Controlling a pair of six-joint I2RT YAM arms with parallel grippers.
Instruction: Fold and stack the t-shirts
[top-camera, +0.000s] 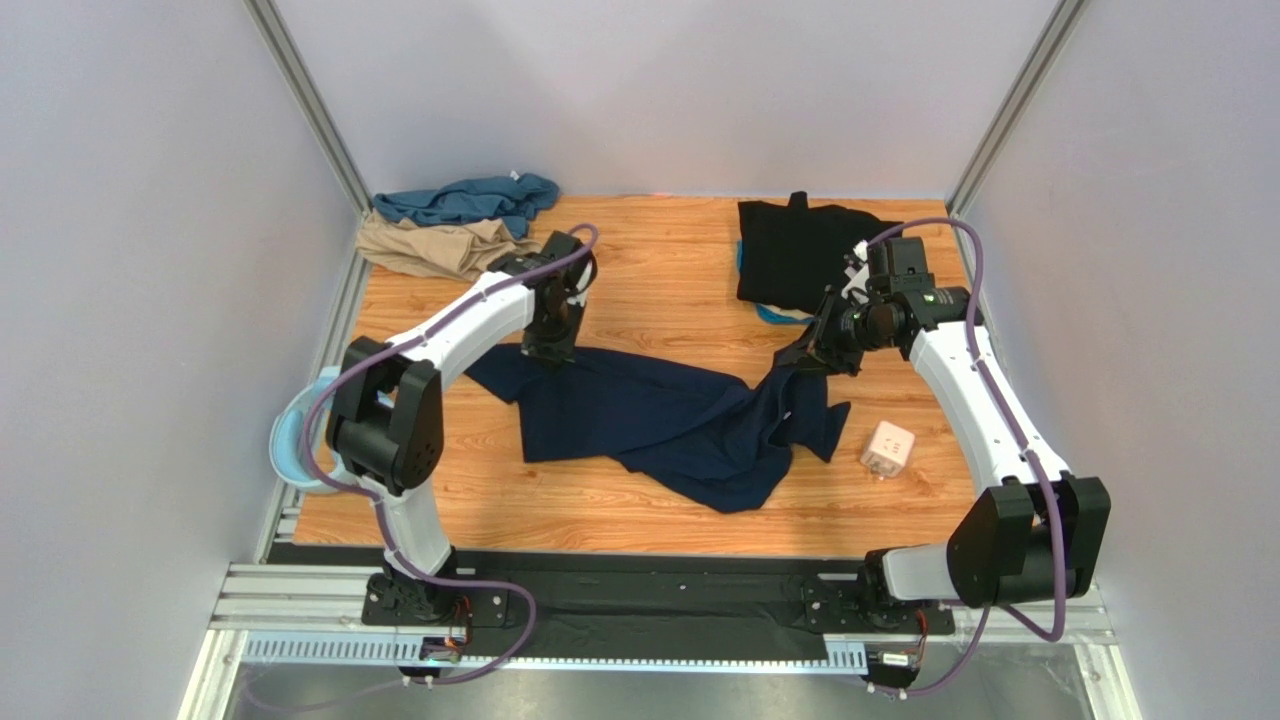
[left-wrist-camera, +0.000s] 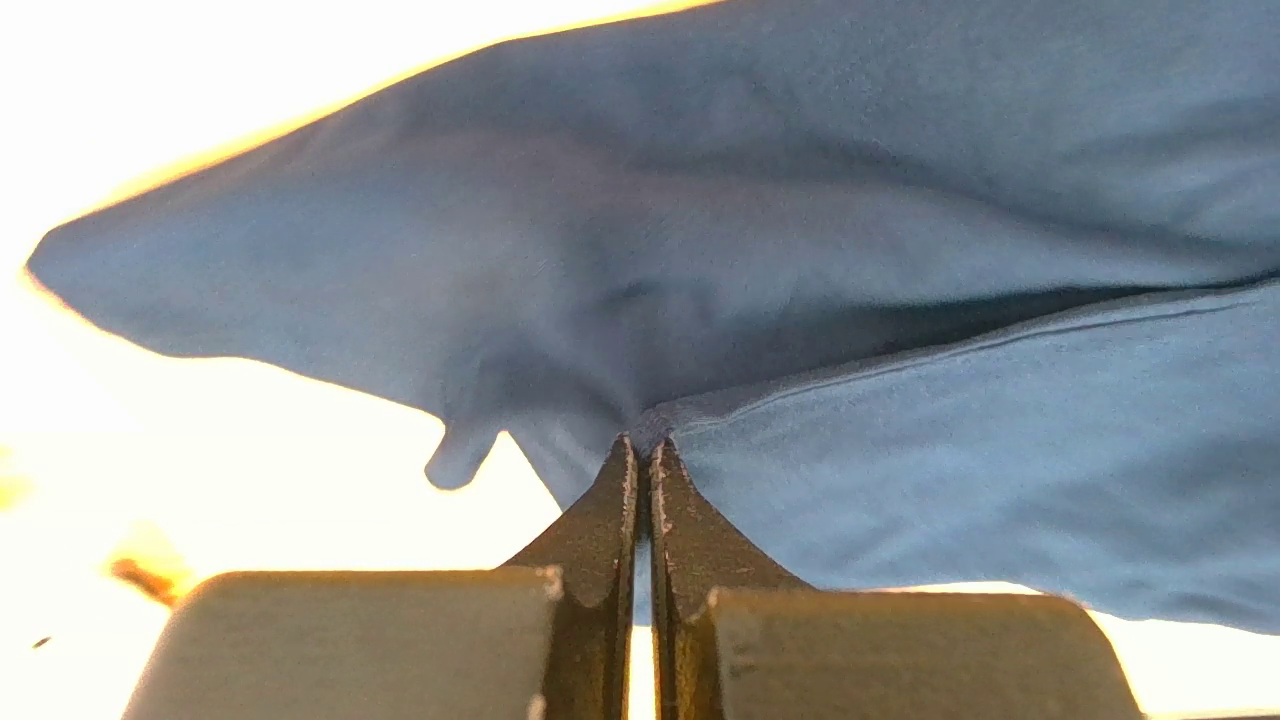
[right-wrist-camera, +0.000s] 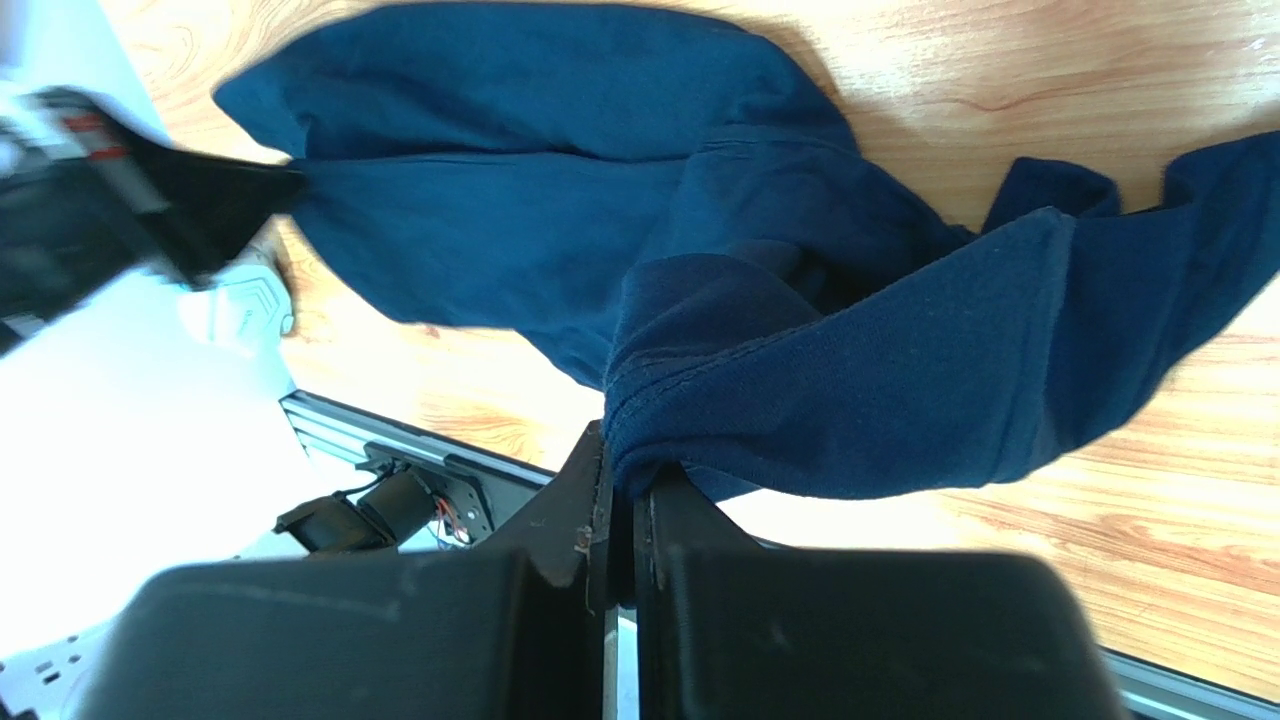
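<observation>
In the top external view, the navy t-shirt (top-camera: 661, 420) lay crumpled across the middle of the wooden surface (top-camera: 676, 285), stretched between the two arms. The left tool (top-camera: 549, 353) met the garment at its far-left edge, and the right tool (top-camera: 796, 360) met it at its raised right end. The black t-shirt (top-camera: 796, 248) lay at the far right of the surface, just behind the right tool. The teal t-shirt (top-camera: 458, 198) and the tan t-shirt (top-camera: 428, 245) lay bunched together in the far-left corner. A white cube (top-camera: 887, 447) sat near the garment's right end, and a pale blue ring (top-camera: 286, 443) showed at the left edge. In the left wrist view, the left tool's jaws were closed together, pinching a fold of the navy cloth at their tips, and the fabric spread upward and to the right from there. In the right wrist view, the right tool's jaws were likewise clamped on a hemmed edge of the same garment, which draped away from them over the surface.
</observation>
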